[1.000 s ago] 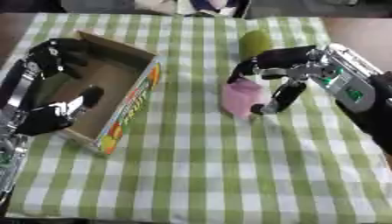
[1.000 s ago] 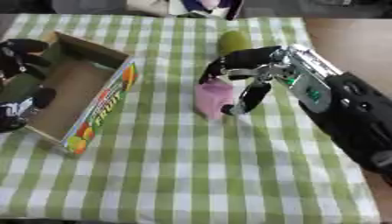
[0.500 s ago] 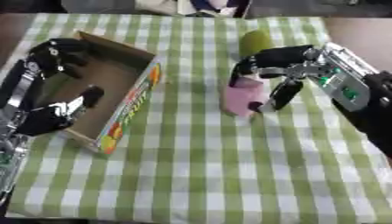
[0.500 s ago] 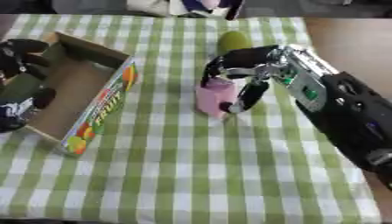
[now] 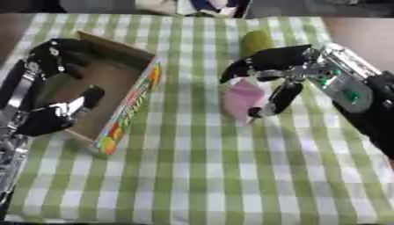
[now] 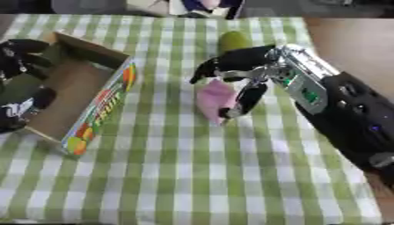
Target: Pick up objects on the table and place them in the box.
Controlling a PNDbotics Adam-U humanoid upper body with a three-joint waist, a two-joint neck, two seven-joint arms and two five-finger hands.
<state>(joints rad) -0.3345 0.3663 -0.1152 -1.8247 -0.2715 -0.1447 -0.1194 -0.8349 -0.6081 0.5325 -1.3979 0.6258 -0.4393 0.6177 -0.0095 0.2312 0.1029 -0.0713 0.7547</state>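
Note:
A pink object (image 5: 243, 100) stands on the checked cloth near the middle. My right hand (image 5: 271, 74) is curled round it, fingers arched over its top and left side, thumb down its right side. Just behind the hand lies a green rounded object (image 5: 256, 41). An open cardboard box (image 5: 107, 94) with a colourful printed side sits at the left. My left hand (image 5: 54, 79) is at the box, fingers spread over its far left wall and thumb inside near the front.
The green and white checked cloth (image 5: 200, 176) covers the table, with bare brown table (image 5: 362, 35) at the far right. Dark items and a person's clothing (image 5: 208, 6) show past the far edge.
The pink object now leans more and sits a little lower in the right hand's grasp. The left hand holds still at the box.

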